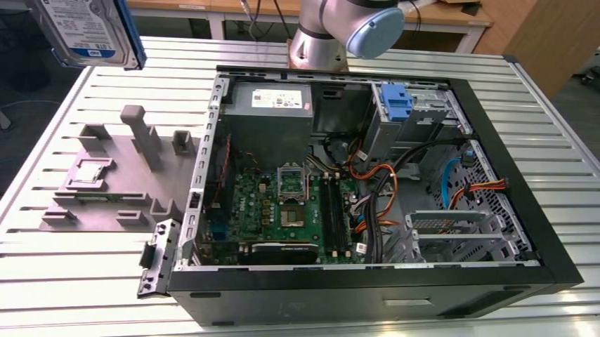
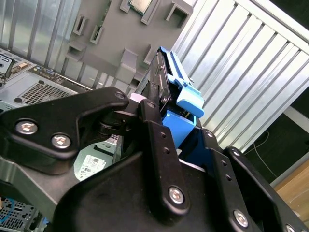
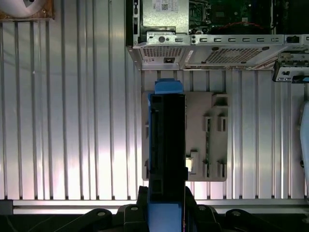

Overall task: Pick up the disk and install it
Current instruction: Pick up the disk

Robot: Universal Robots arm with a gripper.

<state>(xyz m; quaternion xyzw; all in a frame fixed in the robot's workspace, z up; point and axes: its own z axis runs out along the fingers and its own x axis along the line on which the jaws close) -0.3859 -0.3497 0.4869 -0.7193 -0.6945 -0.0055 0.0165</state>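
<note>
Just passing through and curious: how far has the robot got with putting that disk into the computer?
Picking up looks done: the disk is off the table, in the air over the grey parts tray. In hand: the fingers are clamped on its sides in the second wrist view. Left: installing, as the disk is outside the open computer case.

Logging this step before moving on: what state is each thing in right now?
disk: gripped, held up off the table, not yet in the case.
gripper: shut on the disk.
computer case: lying on its side, side panel off, inside exposed.
blue caddy: around the disk, held outside the case.
grey fixture plate: flat on the table beside the case.
</note>
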